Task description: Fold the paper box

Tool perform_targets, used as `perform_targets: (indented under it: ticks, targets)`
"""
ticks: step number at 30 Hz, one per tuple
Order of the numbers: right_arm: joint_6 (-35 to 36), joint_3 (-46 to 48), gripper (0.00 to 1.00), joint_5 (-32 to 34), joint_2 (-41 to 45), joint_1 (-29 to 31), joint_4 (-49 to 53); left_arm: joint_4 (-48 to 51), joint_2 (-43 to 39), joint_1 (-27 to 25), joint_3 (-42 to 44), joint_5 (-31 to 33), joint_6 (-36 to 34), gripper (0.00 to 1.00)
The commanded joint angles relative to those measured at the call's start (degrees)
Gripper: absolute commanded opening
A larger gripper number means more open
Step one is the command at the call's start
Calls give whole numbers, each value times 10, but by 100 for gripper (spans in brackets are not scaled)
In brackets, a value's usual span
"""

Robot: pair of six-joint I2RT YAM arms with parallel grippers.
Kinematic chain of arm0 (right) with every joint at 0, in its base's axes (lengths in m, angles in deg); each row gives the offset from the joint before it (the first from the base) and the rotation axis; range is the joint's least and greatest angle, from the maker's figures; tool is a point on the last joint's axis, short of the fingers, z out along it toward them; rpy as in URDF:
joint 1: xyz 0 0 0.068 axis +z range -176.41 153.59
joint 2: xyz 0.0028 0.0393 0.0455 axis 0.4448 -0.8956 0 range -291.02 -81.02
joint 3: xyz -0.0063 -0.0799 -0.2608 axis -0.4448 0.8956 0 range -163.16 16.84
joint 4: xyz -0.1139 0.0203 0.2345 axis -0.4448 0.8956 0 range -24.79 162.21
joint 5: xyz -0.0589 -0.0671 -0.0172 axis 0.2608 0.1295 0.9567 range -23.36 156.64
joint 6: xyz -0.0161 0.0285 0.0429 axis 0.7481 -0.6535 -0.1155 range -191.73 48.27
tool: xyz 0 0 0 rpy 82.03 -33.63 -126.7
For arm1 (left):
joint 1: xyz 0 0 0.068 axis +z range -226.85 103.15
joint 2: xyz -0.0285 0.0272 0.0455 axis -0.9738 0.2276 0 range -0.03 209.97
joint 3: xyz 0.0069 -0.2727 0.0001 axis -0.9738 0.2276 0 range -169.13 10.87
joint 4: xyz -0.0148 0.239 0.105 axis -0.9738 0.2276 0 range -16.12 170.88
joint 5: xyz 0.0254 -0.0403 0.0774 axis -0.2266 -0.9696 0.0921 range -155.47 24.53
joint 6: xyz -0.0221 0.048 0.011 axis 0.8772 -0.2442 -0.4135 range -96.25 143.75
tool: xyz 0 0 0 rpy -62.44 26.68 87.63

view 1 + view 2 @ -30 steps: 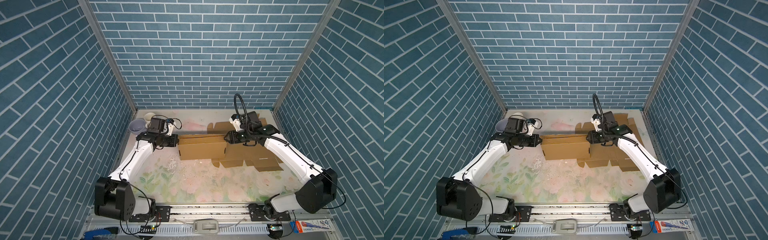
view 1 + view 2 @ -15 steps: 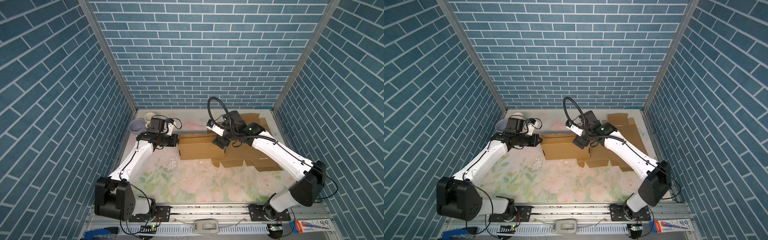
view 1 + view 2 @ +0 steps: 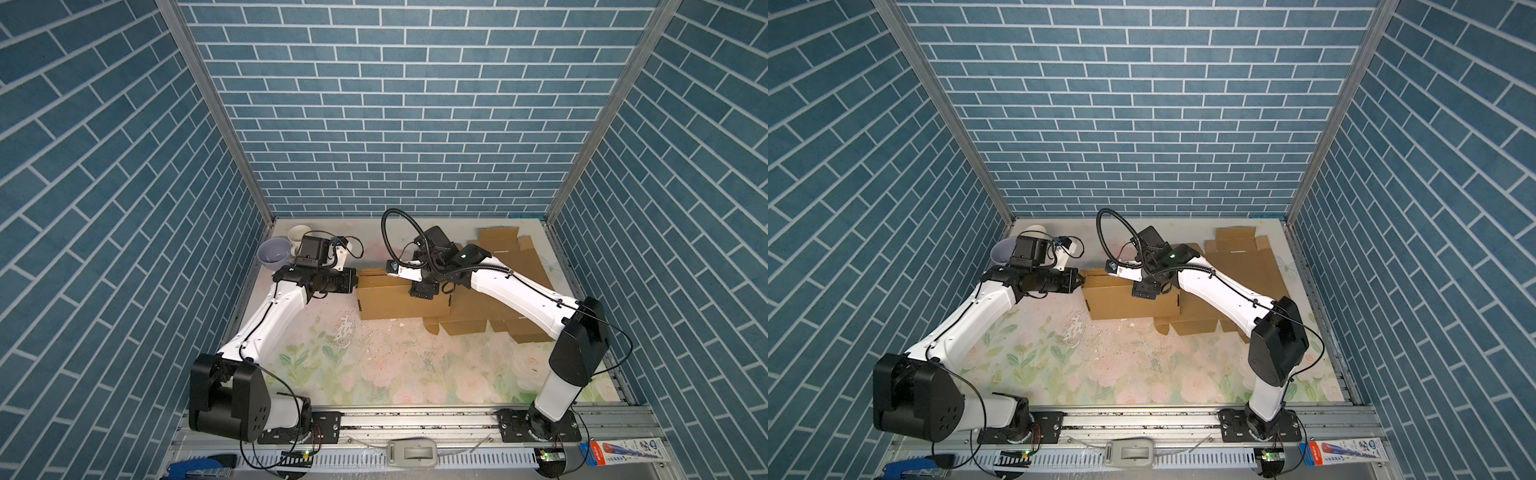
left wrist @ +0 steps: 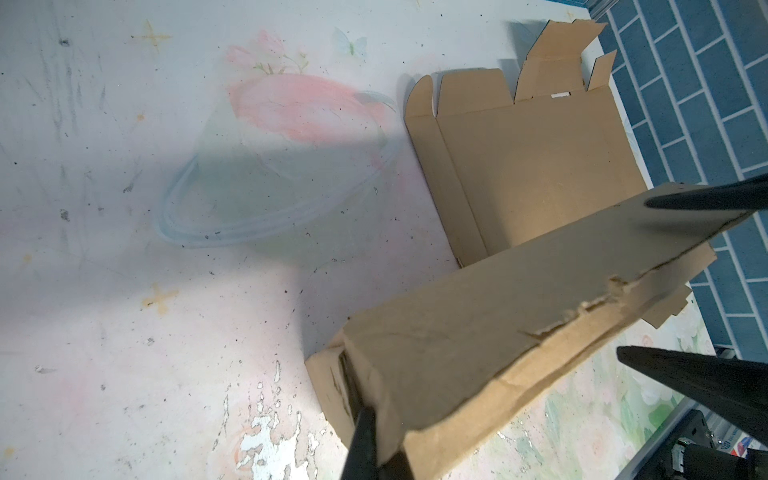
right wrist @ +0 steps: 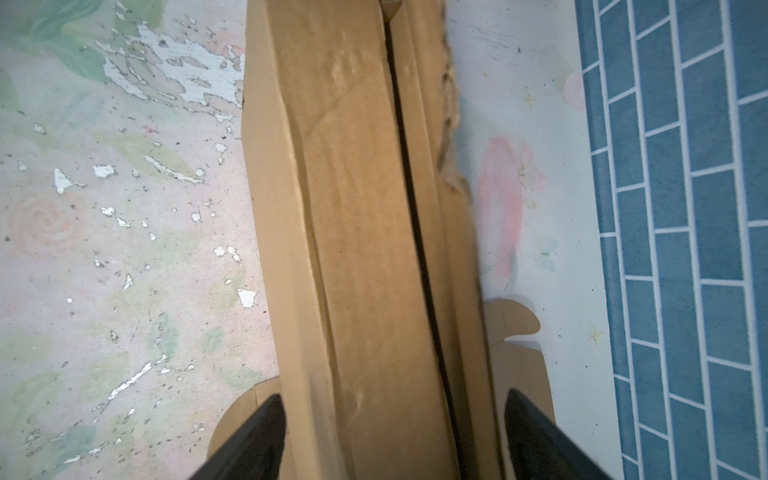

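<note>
Right pincer (image 3: 424,291) has moved since a second ago: then at the right end of the paper box (image 3: 399,301), now over the box's top edge, closer to the middle. Left arm and box have not shifted

Right pincer: jaws wide apart and pointing down. In the right wrist view one fingertip (image 5: 266,424) sits on each side of the box's narrow top, straddling it. Not clamped; whether the fingers touch the cardboard, cannot tell

Left pincer (image 3: 354,282): jaws together, pinched on the thin cardboard edge at the box's left end, reaching in slanted downward from the side. The left wrist view shows this pinch at the box's near corner (image 4: 380,440)

Paper box: partly folded, standing on its long side on the floral worktop (image 3: 395,365) between the two pincers, touching the left one and directly beneath the right one. A dark seam gap runs along its top. One long edge is ragged and torn

Flat cardboard blanks (image 3: 511,266) lie on the worktop behind and beside the right pincer, just against the box's right end

Lavender bowl (image 3: 273,254) and white mug (image 3: 297,236) stand behind the left pincer's wrist, well apart from the box
</note>
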Motion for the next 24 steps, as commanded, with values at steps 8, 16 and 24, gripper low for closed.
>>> perform_targets:
  ticks: [8, 16, 24]
  targets:
    - [22, 22, 53, 40, -8, 20, -14, 44, -14, -2, 27, -35, 4, 10]
    - [0, 55, 44, 51, -2, 24, -37, 60, -43, 8, 11, -72, -9, 27]
    - [-9, 76, 38, 60, 4, 27, -53, 48, -98, 91, -11, -128, 39, 39]
